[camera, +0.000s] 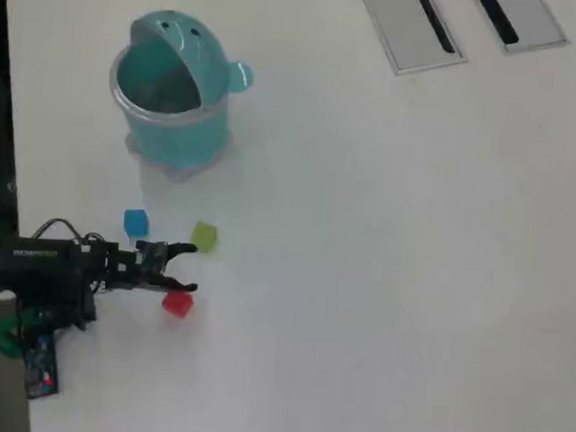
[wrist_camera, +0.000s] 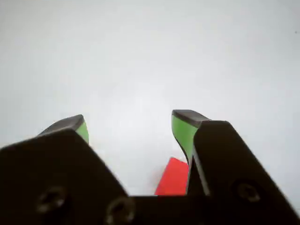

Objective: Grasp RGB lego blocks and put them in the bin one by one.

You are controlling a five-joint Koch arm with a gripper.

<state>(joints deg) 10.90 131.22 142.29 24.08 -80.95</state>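
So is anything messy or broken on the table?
Nothing stands out. The bin stands upright with its lid flipped open, and the red block, yellow-green block and blue block sit loose on the table near the open gripper.

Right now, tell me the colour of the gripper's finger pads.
Green pads, clearest in the wrist view.

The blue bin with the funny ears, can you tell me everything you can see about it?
The bin is a round tub of teal-blue plastic that looks a bit see-through. In the overhead view it stands upright near the top left of the white table. Its domed lid is flipped open toward the back, with dots like a face on it, and a small round knob sticks out at the right side. The mouth is open, and no block shows inside it. Nothing touches it; the blue block and yellow-green block lie apart in front of it.
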